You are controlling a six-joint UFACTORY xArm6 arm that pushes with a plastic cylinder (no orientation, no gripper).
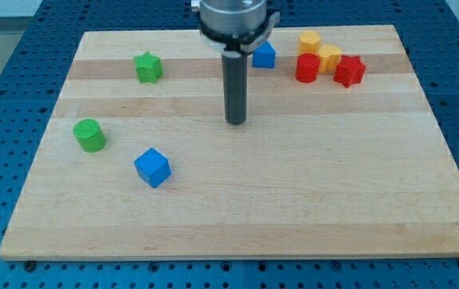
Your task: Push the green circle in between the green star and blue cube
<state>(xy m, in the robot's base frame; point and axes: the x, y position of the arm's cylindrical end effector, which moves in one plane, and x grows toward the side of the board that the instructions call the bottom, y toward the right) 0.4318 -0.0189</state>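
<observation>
The green circle (pixel 90 135) lies near the board's left edge. The green star (pixel 148 67) sits above and to its right, near the view's top left. The blue cube (pixel 152 167) lies below and right of the green circle. My tip (pixel 236 122) rests on the board near the middle, well to the right of all three, touching no block.
A second blue block (pixel 264 55) sits just right of the rod near the top. A yellow block (pixel 310 41), another yellow block (pixel 329 58), a red cylinder (pixel 307 68) and a red star (pixel 349 71) cluster at the top right. The wooden board (pixel 294 209) ends in blue pegboard.
</observation>
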